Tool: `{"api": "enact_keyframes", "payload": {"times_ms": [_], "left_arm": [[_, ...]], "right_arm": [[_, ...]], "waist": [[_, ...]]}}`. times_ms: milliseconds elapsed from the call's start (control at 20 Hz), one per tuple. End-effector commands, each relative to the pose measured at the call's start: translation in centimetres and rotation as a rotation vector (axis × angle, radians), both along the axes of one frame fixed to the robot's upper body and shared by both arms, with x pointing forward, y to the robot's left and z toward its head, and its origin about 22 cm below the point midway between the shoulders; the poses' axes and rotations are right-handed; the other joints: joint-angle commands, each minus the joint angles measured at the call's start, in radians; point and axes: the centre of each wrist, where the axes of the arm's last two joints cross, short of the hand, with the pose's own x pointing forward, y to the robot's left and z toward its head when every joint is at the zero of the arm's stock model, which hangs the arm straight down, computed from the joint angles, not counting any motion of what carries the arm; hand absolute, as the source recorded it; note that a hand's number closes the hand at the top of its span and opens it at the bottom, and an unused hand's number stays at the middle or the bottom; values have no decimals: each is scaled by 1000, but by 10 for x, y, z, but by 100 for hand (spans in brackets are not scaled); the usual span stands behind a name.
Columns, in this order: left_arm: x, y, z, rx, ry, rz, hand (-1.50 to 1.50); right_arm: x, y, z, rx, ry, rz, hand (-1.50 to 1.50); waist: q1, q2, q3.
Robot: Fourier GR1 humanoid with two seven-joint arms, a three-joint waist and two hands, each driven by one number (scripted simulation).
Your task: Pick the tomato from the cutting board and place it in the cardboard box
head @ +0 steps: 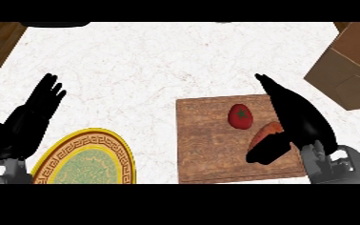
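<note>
**Tomato on the board, right hand just beside it**

Tomato sits on the wooden cutting board in the lower right of the frame, toward the board's upper right part, stem end facing up at me. Just below and right of it I see an orange-red thing, mostly covered by my right hand, so I cannot tell what it is.

That hand comes in from the lower right edge and lies over the board's right side. Its fingers are straight and together, pointing toward the top of the frame, with the thumb spread out lower left over the board. It holds nothing; the tomato is near it but apart from it.

The cardboard box is at the right edge of the frame, cut off by it, so I cannot see inside.

My left hand rests at the left edge, fingers straight and pointing up. Below it, at the lower left, a plate with a yellow patterned rim and green centre is cut off by the frame's bottom. The white marbled desk carries all of it.
</note>
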Motion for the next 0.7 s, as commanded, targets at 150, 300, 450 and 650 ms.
{"api": "enact_keyframes", "payload": {"times_ms": [150,300,450,650], "left_arm": [[-11,7,5,11,-9,-1,0],[3,3,7,7,-7,10,0],[-6,-17,13,-6,-4,-10,0],[-8,11,5,-7,-22,3,0]], "right_arm": [[22,7,-2,-56,80,-69,-150],[10,18,-1,-65,51,-52,-150],[3,14,-4,-63,17,-40,-150],[33,8,-10,-117,42,-34,-150]], "waist": [[4,1,1],[-1,0,1],[-1,-1,1],[4,1,1]]}}
